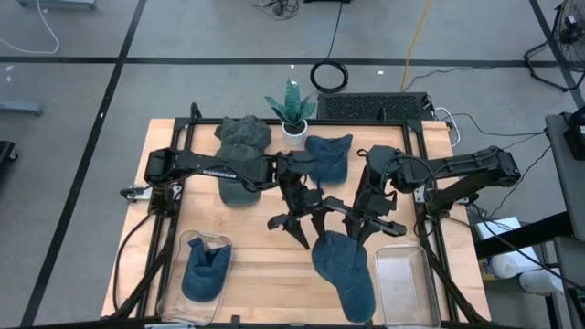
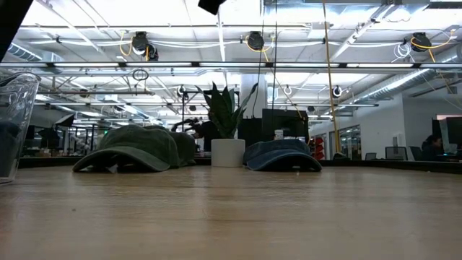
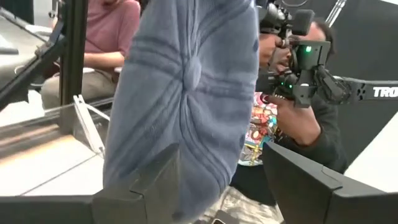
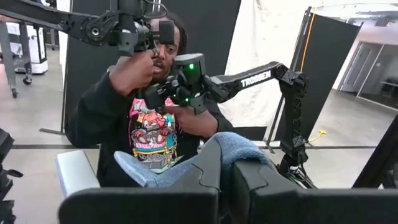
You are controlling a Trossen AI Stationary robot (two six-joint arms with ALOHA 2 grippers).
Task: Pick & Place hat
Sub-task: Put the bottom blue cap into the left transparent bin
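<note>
Room: open workshop floor with ceiling lights behind the bench; in the wrist views a person in a dark printed top sits working leader arms, with a second person in a pink top farther off.
Table [image 1: 265,274]: light wood, both arms meeting over its middle.
Blue hat [image 1: 343,265]: the task's thing, at about 5 o'clock from the table's middle, hanging between the two grippers, crown toward the grippers.
Left gripper [image 1: 306,228]: near the middle, jaws partly apart and not yet closed on the blue hat's crown, which fills its wrist view.
Right gripper [image 1: 366,228]: at 3 o'clock from the left one, fingers pressed together on the hat's edge.
Green hat [image 1: 242,151]: at 11 o'clock, lying flat.
Second blue hat [image 1: 329,157]: at 1 o'clock, beside the plant [image 1: 292,110].
Left bin [image 1: 164,288]: at 7 o'clock, a blue hat already inside.
Right bin [image 1: 402,288]: at 5 o'clock, nothing in it.
Risk: with only one grip on soft cloth so far, uneven pulling could tear that hold loose; the hat may drape over the bin wall instead of dropping inside, or snag a finger on release.
</note>
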